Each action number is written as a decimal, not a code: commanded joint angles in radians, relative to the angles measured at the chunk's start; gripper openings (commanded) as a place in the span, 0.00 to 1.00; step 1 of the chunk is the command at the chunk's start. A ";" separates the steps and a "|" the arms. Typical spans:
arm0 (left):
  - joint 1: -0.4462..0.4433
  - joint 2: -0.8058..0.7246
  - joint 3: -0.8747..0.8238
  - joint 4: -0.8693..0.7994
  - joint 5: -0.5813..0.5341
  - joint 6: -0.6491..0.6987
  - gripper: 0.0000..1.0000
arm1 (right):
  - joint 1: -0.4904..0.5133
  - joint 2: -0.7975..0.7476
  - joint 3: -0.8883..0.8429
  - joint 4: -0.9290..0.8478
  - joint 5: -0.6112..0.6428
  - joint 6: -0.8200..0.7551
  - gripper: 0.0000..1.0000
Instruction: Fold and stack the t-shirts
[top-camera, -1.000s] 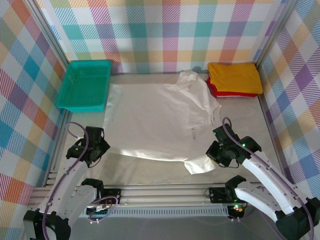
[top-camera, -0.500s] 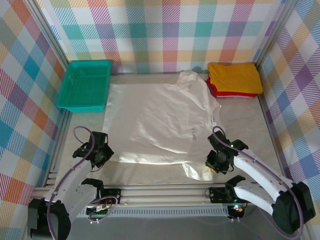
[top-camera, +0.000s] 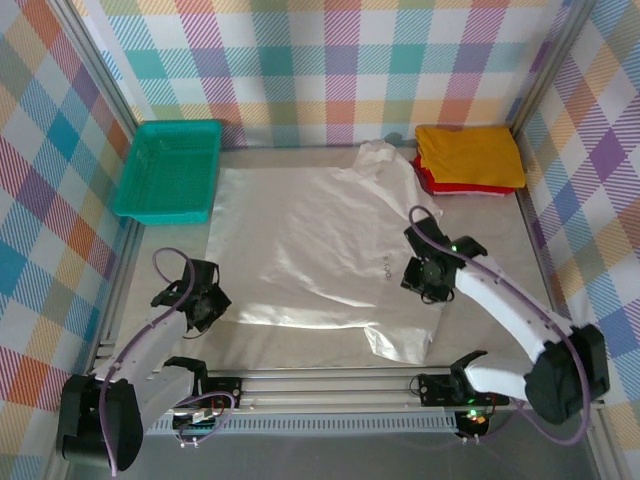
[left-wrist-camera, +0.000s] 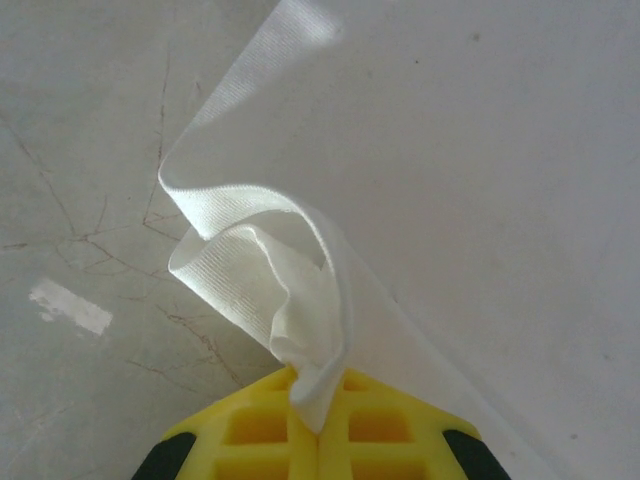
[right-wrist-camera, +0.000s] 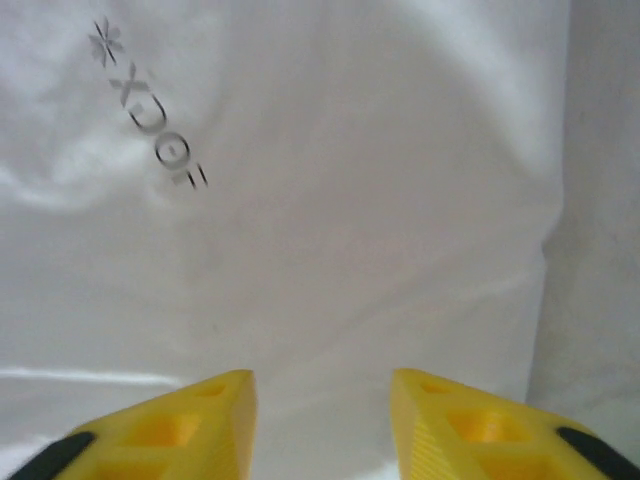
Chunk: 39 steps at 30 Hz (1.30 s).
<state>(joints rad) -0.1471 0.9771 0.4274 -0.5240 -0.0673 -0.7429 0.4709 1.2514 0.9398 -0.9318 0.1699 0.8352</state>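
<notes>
The white t-shirt (top-camera: 310, 240) lies spread across the middle of the table, wrinkled, with one sleeve (top-camera: 400, 340) near the front edge. My left gripper (top-camera: 208, 303) is at the shirt's near-left corner. In the left wrist view this gripper (left-wrist-camera: 318, 420) is shut on a bunched fold of white cloth (left-wrist-camera: 250, 270). My right gripper (top-camera: 418, 275) hovers over the shirt's right side by the small printed logo (right-wrist-camera: 150, 130). In the right wrist view it (right-wrist-camera: 322, 400) is open above flat white fabric (right-wrist-camera: 380, 220). The mustard-yellow t-shirt (top-camera: 470, 155) lies folded on the red one (top-camera: 428, 182) at the back right.
A teal mesh basket (top-camera: 168, 168) sits at the back left. Plaid walls with metal posts enclose the table on three sides. Bare tabletop (top-camera: 490, 240) shows right of the white shirt and along the front rail (top-camera: 320, 383).
My right gripper has moved from beside the near sleeve toward the back, onto the shirt's right side. My left gripper has shifted slightly rightward at the shirt's corner.
</notes>
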 joint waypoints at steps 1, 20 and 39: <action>0.003 0.012 -0.017 0.028 0.010 0.006 0.00 | -0.032 0.154 0.069 0.094 0.006 -0.122 0.20; -0.057 0.058 0.005 0.057 0.002 -0.027 0.00 | -0.086 0.729 0.365 0.258 -0.181 -0.254 0.00; -0.104 0.329 0.169 0.170 -0.034 -0.020 0.00 | -0.112 0.919 0.671 0.235 -0.253 -0.285 0.00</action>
<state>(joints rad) -0.2283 1.2945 0.5655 -0.3653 -0.0788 -0.7624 0.3656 2.1460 1.5894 -0.6777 -0.0875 0.5774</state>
